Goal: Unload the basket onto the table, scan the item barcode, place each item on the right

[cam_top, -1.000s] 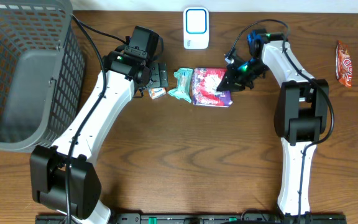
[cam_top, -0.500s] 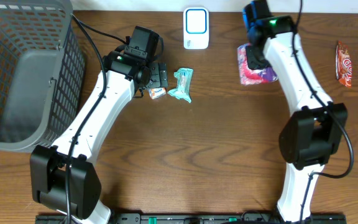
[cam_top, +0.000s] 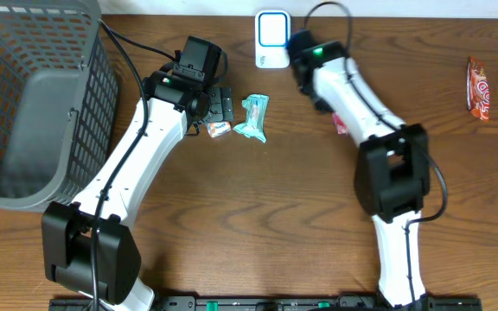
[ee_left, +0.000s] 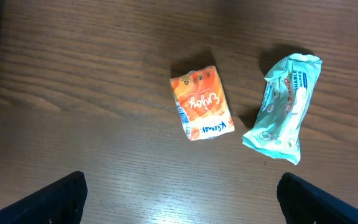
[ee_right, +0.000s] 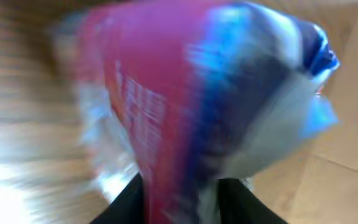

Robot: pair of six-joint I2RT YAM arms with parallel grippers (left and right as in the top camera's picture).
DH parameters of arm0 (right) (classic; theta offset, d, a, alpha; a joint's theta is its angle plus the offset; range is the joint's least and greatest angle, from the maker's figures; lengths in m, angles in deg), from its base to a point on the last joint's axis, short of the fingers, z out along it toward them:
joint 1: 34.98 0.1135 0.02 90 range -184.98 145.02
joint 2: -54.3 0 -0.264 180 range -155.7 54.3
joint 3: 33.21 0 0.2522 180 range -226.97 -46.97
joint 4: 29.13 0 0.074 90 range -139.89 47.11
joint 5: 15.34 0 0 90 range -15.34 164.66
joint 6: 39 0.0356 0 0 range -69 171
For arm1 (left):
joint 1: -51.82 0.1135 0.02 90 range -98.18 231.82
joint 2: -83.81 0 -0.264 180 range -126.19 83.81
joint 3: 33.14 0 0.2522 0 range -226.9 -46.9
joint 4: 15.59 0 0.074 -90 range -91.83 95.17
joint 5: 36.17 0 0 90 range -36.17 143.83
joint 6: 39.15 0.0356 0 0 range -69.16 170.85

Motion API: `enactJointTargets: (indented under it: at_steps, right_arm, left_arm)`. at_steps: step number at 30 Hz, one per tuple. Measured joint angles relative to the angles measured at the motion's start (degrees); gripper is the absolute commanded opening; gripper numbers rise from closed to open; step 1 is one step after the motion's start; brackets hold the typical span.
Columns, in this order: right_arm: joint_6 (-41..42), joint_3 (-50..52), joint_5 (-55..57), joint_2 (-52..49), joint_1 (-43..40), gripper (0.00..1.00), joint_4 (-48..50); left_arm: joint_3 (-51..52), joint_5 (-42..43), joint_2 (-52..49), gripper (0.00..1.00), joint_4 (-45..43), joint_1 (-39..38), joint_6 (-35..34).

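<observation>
pink packet (ee_right: 166, 106) between right fingers (ee_right: 126, 202), blurred

A brown wooden table (cam_top: 258, 225) with clear grain fills the overhead view, evenly lit.

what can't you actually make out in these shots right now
- pink packet: right wrist view, motion blur smears any barcode
- same packet, overhead: right arm covers all but a sliver
- right end effector: open or shut unclear, blurred; hidden under the arm overhead
- snack bar: print too small overhead

Motion blur smears the pink packet (ee_right: 166, 106); overhead, the right arm (cam_top: 353, 86) hides most of it
</observation>
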Motion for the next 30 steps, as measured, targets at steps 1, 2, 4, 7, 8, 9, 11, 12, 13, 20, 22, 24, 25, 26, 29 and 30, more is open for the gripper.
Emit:
enactJointTargets:
  at_steps: [1,2,4,7,8,9,11,12,13,20,22,24,25,26,29,30]
  right_arm:
    - [0.11,-0.04,-0.74,0.02,0.66,0.39,0.17]
    - [0.17,-0.07,-2.67,0.09,2.19,0.44,0.59]
    - [0.28,-0.13,-5.90,0.09,4.13,0.55,0.76]
    - [0.44,-1.29,-12.07,0.04,7.32,0.78,-0.96]
    - [0.55,-2.05,-12.92,0.00,7.85,0.84,-1.99]
    - [0.35,-3.63,-14.23,0.00,8.33,0.89,-3.34]
    - [0.31,-7.10,-15.52,0.00,8.20,0.92,-5.01]
    - [0.28,-9.77,-16.22,-0.02,7.69,0.93,-6.08]
    - [0.26,-12.46,-16.70,0.00,6.93,0.95,-6.86]
    - [-2.60,-22.58,-24.50,0.02,-2.16,0.99,-10.78]
    - [-4.57,-22.62,-28.83,0.00,-5.57,0.91,-11.54]
    - [-6.91,-22.34,-34.53,0.00,-9.22,0.89,-11.69]
    - [-7.96,-22.10,-37.51,0.00,-10.99,0.94,-11.69]
    - [-8.74,-21.70,-40.79,0.00,-12.83,0.97,-11.54]
    - [-12.22,-18.49,-53.40,0.00,-18.88,0.97,-9.46]
    - [-13.99,-15.96,-59.78,0.00,-21.62,0.96,-8.41]
  left_arm:
    - [0.00,0.00,0.00,0.98,0.02,0.00,0.00]
    - [0.00,0.00,0.00,0.98,0.00,0.00,0.00]
    - [0.00,0.00,0.00,0.98,0.02,0.00,0.00]
    - [0.00,0.00,0.00,0.98,0.02,0.00,0.00]
    - [0.00,0.00,0.00,0.98,0.02,0.00,0.00]
    - [0.00,0.00,0.00,0.98,0.04,0.00,0.00]
    - [0.00,0.00,0.00,0.98,0.02,0.00,0.00]
    - [0.00,0.00,0.00,0.98,0.02,0.00,0.00]
    - [0.00,0.00,0.00,0.98,0.02,0.00,0.00]
    - [0.00,0.00,0.00,0.98,0.00,0.00,0.00]
    - [0.00,0.00,0.00,0.98,0.02,0.00,0.00]
    - [0.00,0.00,0.00,0.98,0.02,0.00,0.00]
    - [0.00,0.00,0.00,0.98,0.02,0.00,0.00]
    - [0.00,0.00,0.00,0.98,0.02,0.00,0.00]
    - [0.00,0.00,0.00,0.98,0.00,0.00,0.00]
    - [0.00,0.00,0.00,0.98,0.00,0.00,0.00]
